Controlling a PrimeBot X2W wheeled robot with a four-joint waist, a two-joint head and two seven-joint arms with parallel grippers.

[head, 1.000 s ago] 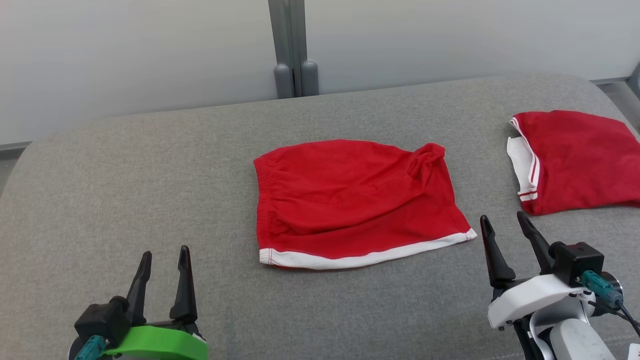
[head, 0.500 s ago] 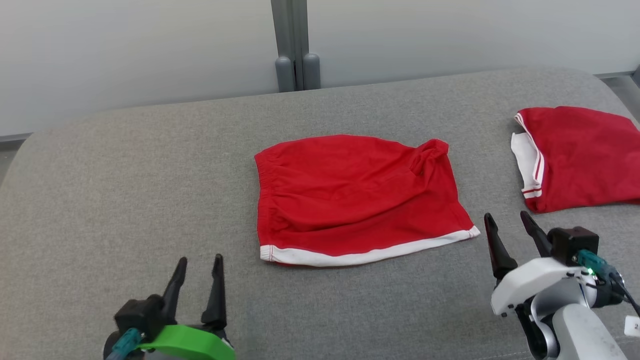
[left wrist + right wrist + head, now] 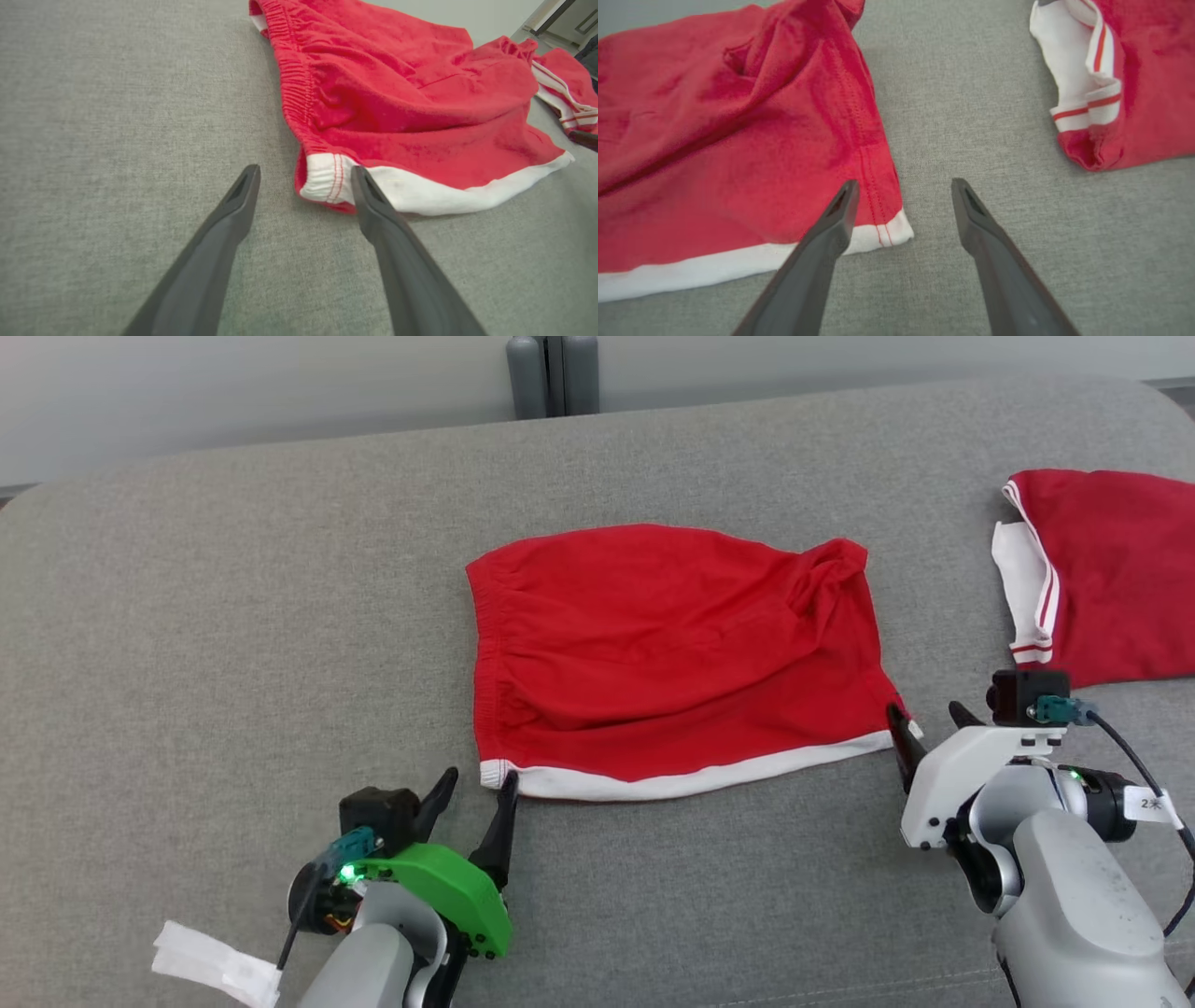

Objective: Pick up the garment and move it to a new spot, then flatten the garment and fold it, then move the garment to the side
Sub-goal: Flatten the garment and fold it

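Right, both arms are down low at the near edge of the red shorts (image 3: pixel 672 653), which lie in the middle of the grey cushion (image 3: pixel 233 616). Nothing is held. The left gripper (image 3: pixel 481 775) has its fingers spread wide, and in its wrist view the near left corner of the white hem band (image 3: pixel 691 779) sits between them, with one fingertip right at the stitching. The right gripper (image 3: pixel 924 711) is spread just as wide at the opposite hem corner. From its own camera that corner lies beside its inner finger, and most of the gap is over bare cushion.

So where does that leave the job? The shorts are spread fairly flat, elastic waistband (image 3: pixel 485 644) along the left side. A rumpled bunch (image 3: pixel 826 569) stands up at the far right corner, and soft creases run across the middle. I can't tell whether this is already the new spot. To my eye the flattening isn't finished and no tidy fold is in place. Two open claws on two hem corners look like a pinch about to happen, either to lift or to pull taut.

Off to the right, well apart, a second red garment (image 3: pixel 1111 579) with white striped trim lies folded. The fold and the move aside both look to be ahead.
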